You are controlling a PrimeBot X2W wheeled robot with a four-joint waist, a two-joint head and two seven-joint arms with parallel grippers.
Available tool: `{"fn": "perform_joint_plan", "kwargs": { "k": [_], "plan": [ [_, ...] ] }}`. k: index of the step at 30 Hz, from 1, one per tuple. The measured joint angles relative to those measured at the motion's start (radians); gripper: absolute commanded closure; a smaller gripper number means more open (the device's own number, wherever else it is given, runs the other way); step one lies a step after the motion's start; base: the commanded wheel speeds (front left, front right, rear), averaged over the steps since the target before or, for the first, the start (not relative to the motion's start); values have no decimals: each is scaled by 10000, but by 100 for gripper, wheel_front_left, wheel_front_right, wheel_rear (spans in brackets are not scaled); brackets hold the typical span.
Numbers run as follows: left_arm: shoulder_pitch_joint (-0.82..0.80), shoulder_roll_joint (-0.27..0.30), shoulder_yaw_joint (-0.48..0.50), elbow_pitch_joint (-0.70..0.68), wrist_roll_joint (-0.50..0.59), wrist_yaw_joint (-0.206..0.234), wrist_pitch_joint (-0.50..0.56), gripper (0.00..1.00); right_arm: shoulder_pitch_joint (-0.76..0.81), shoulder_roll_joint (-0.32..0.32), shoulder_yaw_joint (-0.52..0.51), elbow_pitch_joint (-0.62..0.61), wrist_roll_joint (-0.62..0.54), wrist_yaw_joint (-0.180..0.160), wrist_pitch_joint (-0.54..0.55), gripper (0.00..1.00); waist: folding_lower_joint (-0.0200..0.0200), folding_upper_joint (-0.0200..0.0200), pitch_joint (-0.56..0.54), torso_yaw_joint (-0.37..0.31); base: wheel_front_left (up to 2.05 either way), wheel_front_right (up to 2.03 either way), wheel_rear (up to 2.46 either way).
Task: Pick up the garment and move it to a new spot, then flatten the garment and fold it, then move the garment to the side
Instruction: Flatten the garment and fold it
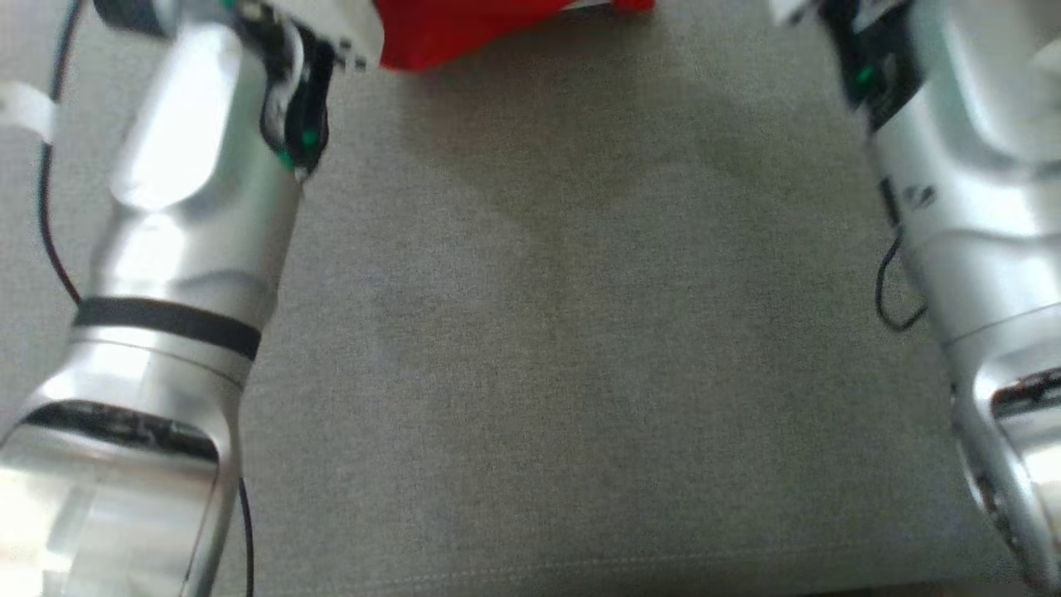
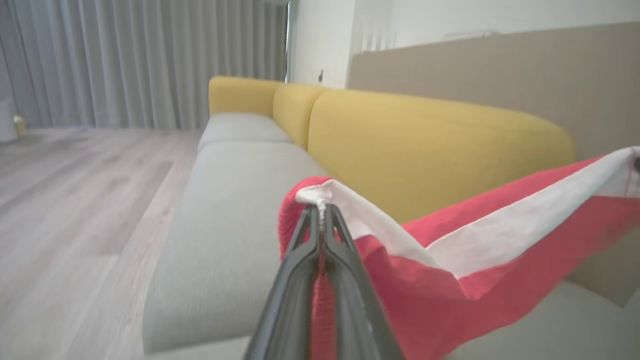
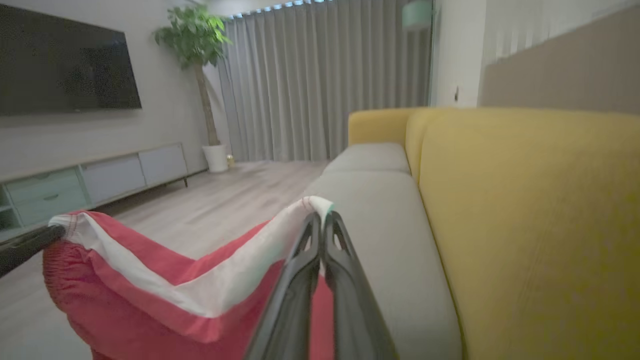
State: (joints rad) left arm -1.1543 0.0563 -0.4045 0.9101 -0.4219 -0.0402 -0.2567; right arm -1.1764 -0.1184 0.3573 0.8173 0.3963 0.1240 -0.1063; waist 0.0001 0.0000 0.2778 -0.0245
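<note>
the garment [image 1: 464, 33] spans between the left gripper [image 2: 320, 210] and the right gripper [image 3: 320, 217], one corner pinched in each, over the far part of the sofa seat [image 1: 580, 373] and before the backrest [image 2: 425, 145]. the left forearm [image 1: 182, 207] and right forearm [image 1: 970, 207] flank the seat. the floor [image 2: 75, 200] lies off the seat's front edge; across it stands a cabinet [image 3: 100, 175] with a screen [image 3: 65, 65] on the wall above, a potted plant [image 3: 195, 35] beside the cabinet, and curtains [image 3: 320, 80] beyond the sofa's end.
</note>
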Motion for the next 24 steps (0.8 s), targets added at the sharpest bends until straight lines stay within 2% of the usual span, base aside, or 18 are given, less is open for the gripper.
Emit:
{"fn": "perform_joint_plan", "kwargs": {
  "k": [6, 12, 15, 19, 22, 24],
  "plan": [
    [1088, -259, 161, 1517, -370, -228, 2, 100, 1157, 173, 984, 1632, 755, 0, -353, 100, 0, 0, 327, -35, 0, 0, 0],
    [2431, -301, 314, 1511, -564, -316, 2, 100, 2948, 268, 1367, 2033, 1724, 0, -832, 100, 0, 0, 309, 64, 0, 0, 0],
    [3452, -297, 336, 570, -738, -374, 2, 100, 4059, 211, 1361, 1925, 2422, 0, -1064, 100, 0, 0, 163, 128, 0, 0, 0],
    [5065, -293, 295, -838, -514, -391, 2, 100, 5753, -77, 1298, 1143, 2917, 0, -1281, 100, 0, 0, -207, 226, 0, 0, 0],
    [6396, -280, 353, -1814, -159, -395, 2, 100, 6997, -385, 1028, 186, 3037, 0, -1383, 100, -1, 0, -545, 279, 0, 0, 0],
    [7705, -186, 479, -2824, 140, -439, 2, 100, 8271, -642, 541, -986, 3033, 0, -1415, 100, -1, 1, -915, 313, 0, 0, 0]
  ]
}}
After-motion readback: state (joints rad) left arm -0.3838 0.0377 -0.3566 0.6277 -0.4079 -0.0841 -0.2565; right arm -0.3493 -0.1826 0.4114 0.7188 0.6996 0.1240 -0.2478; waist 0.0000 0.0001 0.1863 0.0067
